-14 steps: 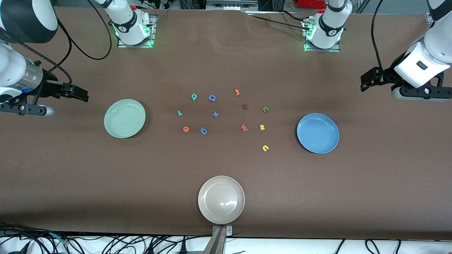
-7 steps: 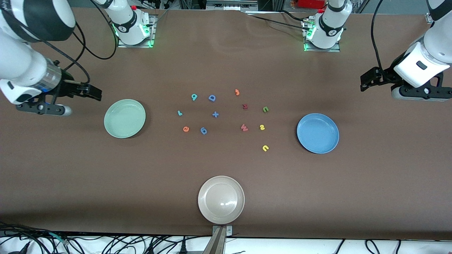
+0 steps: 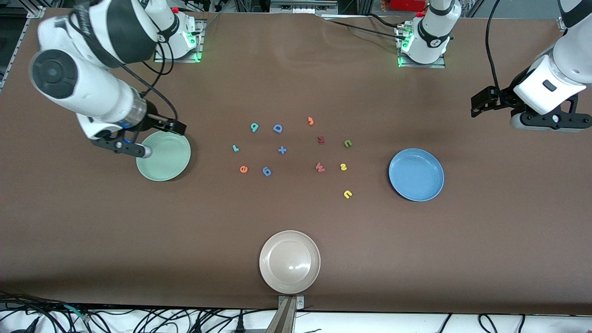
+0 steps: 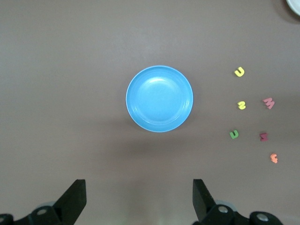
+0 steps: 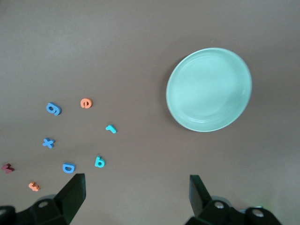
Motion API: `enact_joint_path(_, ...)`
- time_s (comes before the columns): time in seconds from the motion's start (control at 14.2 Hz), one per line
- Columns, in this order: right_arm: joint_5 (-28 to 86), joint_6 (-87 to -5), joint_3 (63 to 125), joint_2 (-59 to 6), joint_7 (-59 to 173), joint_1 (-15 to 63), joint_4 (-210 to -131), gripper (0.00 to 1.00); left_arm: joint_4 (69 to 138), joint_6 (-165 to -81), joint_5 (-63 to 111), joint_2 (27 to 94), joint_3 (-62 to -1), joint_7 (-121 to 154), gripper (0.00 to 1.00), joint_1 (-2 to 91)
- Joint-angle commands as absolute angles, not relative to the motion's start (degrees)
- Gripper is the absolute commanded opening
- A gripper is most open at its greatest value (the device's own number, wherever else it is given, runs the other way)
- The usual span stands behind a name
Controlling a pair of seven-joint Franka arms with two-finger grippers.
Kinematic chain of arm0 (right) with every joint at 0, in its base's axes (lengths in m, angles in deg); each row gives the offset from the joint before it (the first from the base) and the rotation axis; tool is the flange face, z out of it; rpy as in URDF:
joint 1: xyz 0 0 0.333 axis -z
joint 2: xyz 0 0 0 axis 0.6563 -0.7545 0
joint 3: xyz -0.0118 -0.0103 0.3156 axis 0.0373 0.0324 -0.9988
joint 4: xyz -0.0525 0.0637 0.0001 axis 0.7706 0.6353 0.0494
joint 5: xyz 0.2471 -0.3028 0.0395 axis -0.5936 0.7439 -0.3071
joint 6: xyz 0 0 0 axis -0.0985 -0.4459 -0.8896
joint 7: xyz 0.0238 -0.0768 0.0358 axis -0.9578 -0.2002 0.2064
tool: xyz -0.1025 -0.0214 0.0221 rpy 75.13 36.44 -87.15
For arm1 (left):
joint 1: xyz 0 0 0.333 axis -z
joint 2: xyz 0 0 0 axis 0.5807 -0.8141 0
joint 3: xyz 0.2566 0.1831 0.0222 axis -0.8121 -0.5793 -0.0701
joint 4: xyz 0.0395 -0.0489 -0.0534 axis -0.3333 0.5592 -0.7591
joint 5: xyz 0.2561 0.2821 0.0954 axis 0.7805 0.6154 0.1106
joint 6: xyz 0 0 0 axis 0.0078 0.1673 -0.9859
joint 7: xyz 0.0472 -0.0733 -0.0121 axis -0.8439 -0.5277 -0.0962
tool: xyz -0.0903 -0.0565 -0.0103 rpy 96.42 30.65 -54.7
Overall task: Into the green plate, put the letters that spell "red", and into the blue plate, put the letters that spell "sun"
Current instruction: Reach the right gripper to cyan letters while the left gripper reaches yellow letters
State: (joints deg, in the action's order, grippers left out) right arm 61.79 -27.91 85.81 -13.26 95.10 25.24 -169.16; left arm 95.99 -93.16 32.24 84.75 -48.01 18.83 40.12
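The teal "r" [image 3: 235, 148], orange "e" [image 3: 243, 169] and teal "d" [image 3: 254, 127] lie mid-table, toward the green plate [image 3: 163, 155]. Toward the blue plate [image 3: 416, 174] lie the green "n" [image 3: 348, 143], yellow "s" [image 3: 343, 167] and yellow "u" [image 3: 348, 194]. My right gripper [image 3: 124, 144] hangs open and empty over the green plate's rim at the right arm's end. My left gripper [image 3: 545, 121] waits open and empty, high over the left arm's end. Both plates [image 5: 209, 89] [image 4: 159, 98] are empty.
Among the letters lie a blue "D" [image 3: 277, 128], a blue plus [image 3: 282, 150], a blue "6" piece [image 3: 267, 171], an orange "3" piece [image 3: 311, 121] and two dark red letters [image 3: 321, 139] [image 3: 319, 167]. A beige plate [image 3: 289, 262] sits near the front edge.
My right arm has swung in from the table's end to the green plate's rim. The left arm has barely moved. No letter has shifted.
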Motion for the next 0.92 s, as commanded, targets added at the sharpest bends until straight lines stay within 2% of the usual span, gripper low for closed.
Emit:
enact_joint_path(0.0,60.5,-33.4,84.3,-11.8,99.3,24.0,-175.7,0.98,94.8,-90.1,31.9,83.1,-47.6,18.5,1.00,40.8)
enact_joint_path(0.21,60.4,-42.2,79.3,-11.5,105.6,24.0,-183.9,0.98,95.1,-91.8,26.0,81.6,-47.6,18.6,1.00,40.2)
enact_joint_path(0.42,60.4,-54.3,75.8,-13.0,112.1,24.0,-192.5,0.98,95.4,-94.6,25.8,78.9,-47.4,18.4,1.00,41.0)
enact_joint_path(0.56,60.4,-58.4,73.5,-15.8,116.4,24.0,-194.1,0.98,94.6,-96.3,26.4,73.0,-45.7,18.0,1.00,43.1)
enact_joint_path(0.85,59.6,-61.2,71.4,-21.3,118.5,24.0,-194.1,0.98,94.4,-107.6,26.4,63.1,-45.5,16.7,1.00,47.5)
